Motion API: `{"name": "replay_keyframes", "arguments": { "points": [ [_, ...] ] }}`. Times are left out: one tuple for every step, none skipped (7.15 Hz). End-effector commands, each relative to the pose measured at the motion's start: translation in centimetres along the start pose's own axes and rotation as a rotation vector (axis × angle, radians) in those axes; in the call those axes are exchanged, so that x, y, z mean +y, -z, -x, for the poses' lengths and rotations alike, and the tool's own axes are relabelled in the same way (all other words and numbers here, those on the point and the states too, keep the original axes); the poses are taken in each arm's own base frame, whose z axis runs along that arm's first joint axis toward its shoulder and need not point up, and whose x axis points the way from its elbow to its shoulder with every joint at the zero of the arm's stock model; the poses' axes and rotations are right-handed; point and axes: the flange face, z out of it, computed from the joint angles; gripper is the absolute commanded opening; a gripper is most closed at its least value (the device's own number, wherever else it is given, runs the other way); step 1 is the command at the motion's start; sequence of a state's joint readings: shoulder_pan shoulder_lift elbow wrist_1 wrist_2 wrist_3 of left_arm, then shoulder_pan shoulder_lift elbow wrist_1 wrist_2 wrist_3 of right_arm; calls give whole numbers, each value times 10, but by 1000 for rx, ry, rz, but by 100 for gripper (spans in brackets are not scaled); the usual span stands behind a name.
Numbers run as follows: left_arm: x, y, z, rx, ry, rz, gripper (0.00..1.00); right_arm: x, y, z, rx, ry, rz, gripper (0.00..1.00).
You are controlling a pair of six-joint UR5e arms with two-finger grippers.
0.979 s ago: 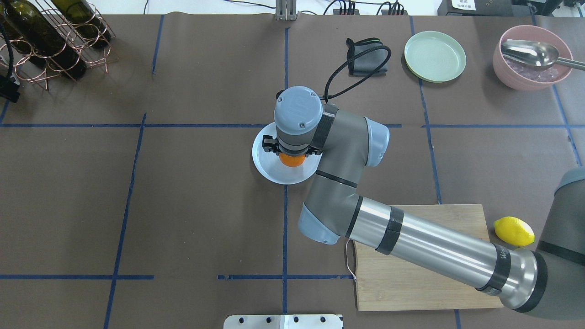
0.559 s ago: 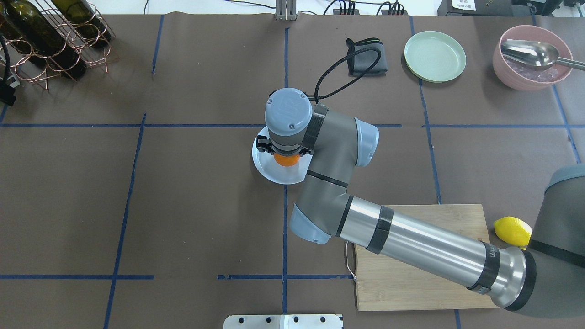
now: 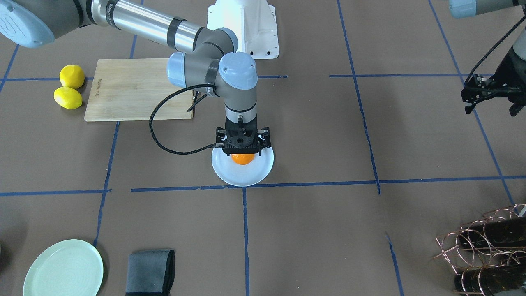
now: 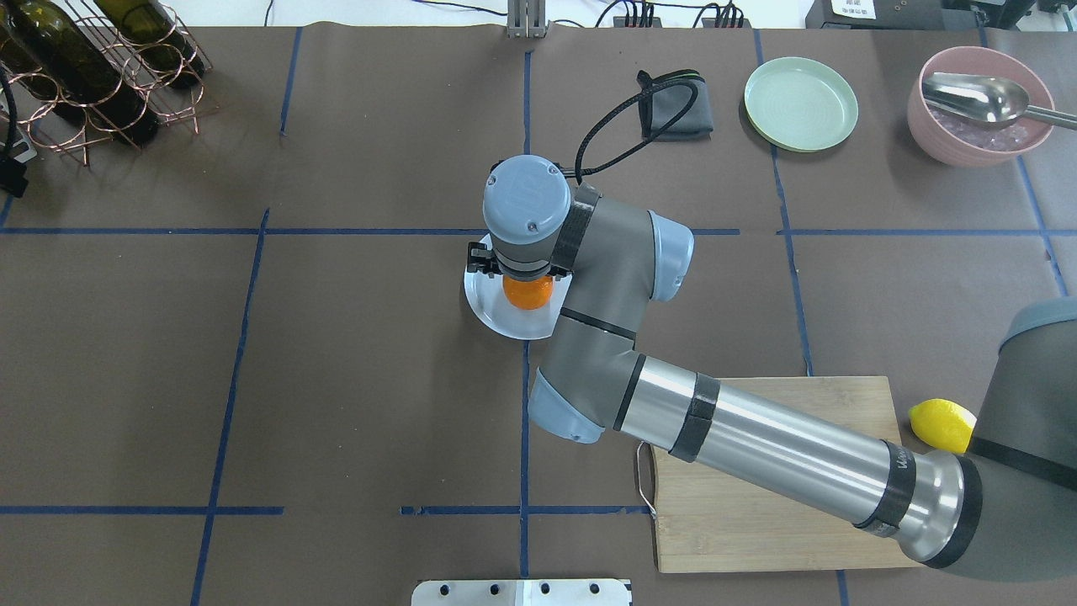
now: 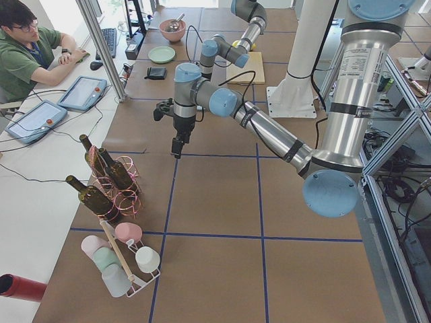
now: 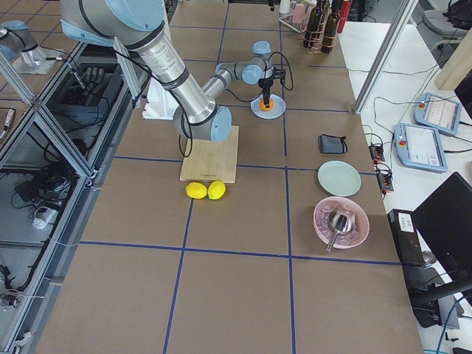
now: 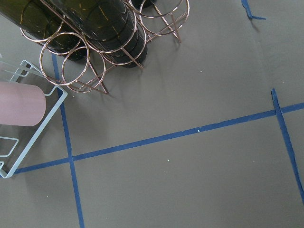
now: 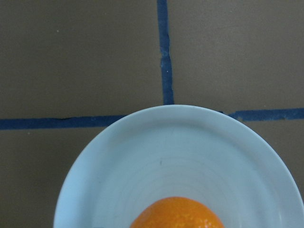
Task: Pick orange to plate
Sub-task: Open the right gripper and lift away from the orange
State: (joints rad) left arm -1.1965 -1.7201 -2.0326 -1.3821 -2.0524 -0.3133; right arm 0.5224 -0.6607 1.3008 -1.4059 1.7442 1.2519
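Where the right gripper (image 3: 243, 148) hangs over the smooth, round plate (image 3: 257, 172), its fingers are open, so it grips nothing. The dimpled orange (image 3: 242, 158) shows beneath, within the rim.

Legible text: none; every mark below is too small or too blurred to read.
Wrist cap (image 4: 526, 194): raised logo on the grey-blue round cap, near table centre; letters unclear.
Forearm tube (image 4: 903, 459): white lettering along the dark band, 4 o'clock in the overhead view; unreadable.
Cutting board (image 3: 100, 85): faint line of print along one short edge, 10 o'clock in the front-facing view; unreadable.
White label (image 4: 850, 7): dark print on a dark box, 1 o'clock at the overhead view's far edge; unreadable.
Column sticker (image 5: 351, 65): pale panel with rows of fine print, 2 o'clock in the left view; unreadable.
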Motion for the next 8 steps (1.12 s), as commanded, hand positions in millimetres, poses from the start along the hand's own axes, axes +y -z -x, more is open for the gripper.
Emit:
{"name": "replay_keyframes", "arguments": {
  "points": [
    [3,-1,6,-4,8,3,100,-23,36,-5,-48,4,-8,100],
    [5,3,19,-11,-29,-1,100,-44,58,-34,-70,-26,23,100],
    [11,7,42,-7,-43,0,100,-53,87,-79,-66,10,43,100],
    [26,5,71,30,-71,24,100,-59,121,-125,-38,80,54,100],
    [33,2,111,69,-85,37,100,-77,156,-168,-24,125,68,100],
    [41,-11,158,98,-87,61,100,-98,181,-220,-26,140,92,100],
    [51,-25,197,119,-72,83,100,-109,194,-278,-38,186,103,100],
    [68,-41,216,154,-28,112,100,-118,203,-333,-38,213,109,100]
  ]
}}
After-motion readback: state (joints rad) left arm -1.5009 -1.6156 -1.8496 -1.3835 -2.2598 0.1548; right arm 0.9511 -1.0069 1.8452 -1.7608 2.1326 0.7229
